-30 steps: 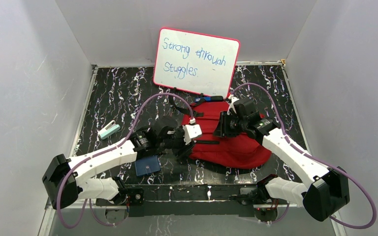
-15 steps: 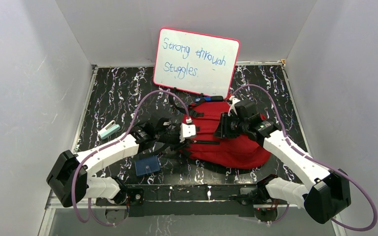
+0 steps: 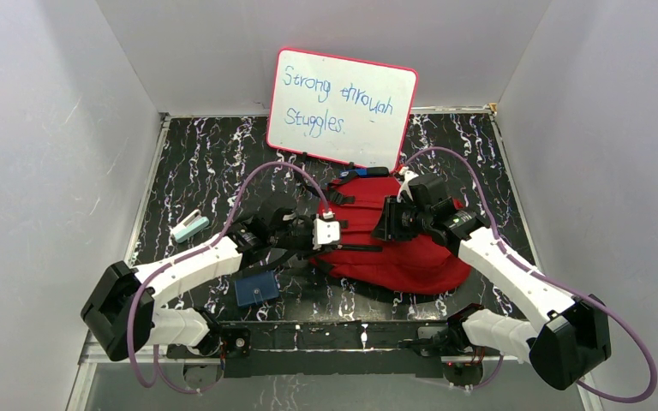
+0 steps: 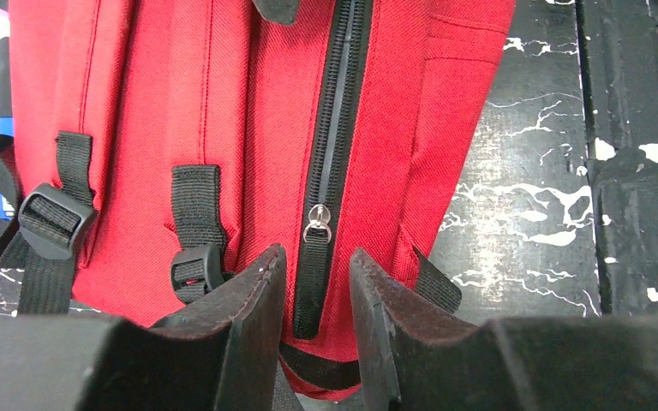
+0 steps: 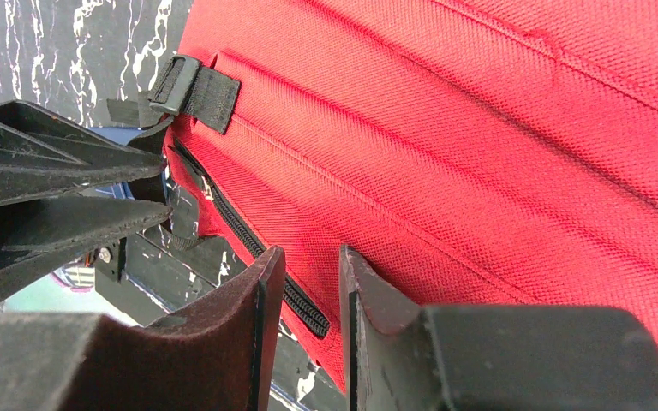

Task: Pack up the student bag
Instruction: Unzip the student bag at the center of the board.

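**Two claws at the zip of a closed red bag**

The bag (image 3: pixel 411 257) lies flat in the middle of the black marbled table (image 3: pixel 206 163), just in front of the whiteboard (image 3: pixel 343 107). Both arms reach onto it.

The left claw (image 4: pixel 317 257) hangs over the bag's left side. Its jaws are partly apart, one on each side of the end of the zip (image 4: pixel 334 128), and nothing is clamped between them. The small metal zip pull (image 4: pixel 317 224) sits just beyond the fingertips. The zip looks closed along the length in view.

The right claw (image 5: pixel 311 250) sits low on the top of the bag. Its jaws are close together and the zip seam runs into the gap. Whether it pinches the cloth I cannot tell.

The bag is probably light and floppy, made of woven cloth that will sag, fold and slide on the smooth table when tugged. One claw will likely have to pinch the stitched seam beside the zip while the other draws the pull. The pull is small and may slip out of the pads. For lifting or dragging, the webbing strap (image 4: pixel 197 197) and the buckle (image 4: pixel 190 272) look like firmer holds than the loose cloth.
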Robot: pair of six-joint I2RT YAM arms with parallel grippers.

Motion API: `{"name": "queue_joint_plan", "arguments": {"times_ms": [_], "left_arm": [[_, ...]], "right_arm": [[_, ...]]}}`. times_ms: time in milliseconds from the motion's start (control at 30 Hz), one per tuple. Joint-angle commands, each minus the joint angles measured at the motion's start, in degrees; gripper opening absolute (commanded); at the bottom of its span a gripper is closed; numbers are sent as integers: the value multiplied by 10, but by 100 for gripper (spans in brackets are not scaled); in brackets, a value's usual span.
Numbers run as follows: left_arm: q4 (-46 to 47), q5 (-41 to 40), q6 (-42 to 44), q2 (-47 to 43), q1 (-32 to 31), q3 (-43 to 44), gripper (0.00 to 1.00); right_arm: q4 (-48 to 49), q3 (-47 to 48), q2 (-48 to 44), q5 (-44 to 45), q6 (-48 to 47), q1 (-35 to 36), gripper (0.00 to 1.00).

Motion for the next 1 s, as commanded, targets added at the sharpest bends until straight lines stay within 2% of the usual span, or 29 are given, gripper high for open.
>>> {"name": "queue_joint_plan", "arguments": {"times_ms": [0, 267, 533, 767, 933, 967], "left_arm": [[15, 2, 11, 3, 0, 2, 33], [-17, 16, 17, 32, 0, 14, 38], [-18, -29, 27, 64, 0, 22, 41], [-42, -53, 37, 71, 0, 27, 26], [-79, -82, 33, 81, 0, 48, 2], [-92, -84, 33, 84, 0, 55, 0]], "right_arm": [[7, -12, -8, 2, -1, 0, 38], [7, -13, -10, 1, 1, -1, 39], [7, -17, -15, 2, 3, -1, 39], [8, -22, -19, 3, 6, 0, 39], [7, -20, -16, 3, 6, 0, 38], [7, -20, -16, 3, 6, 0, 38]]}}
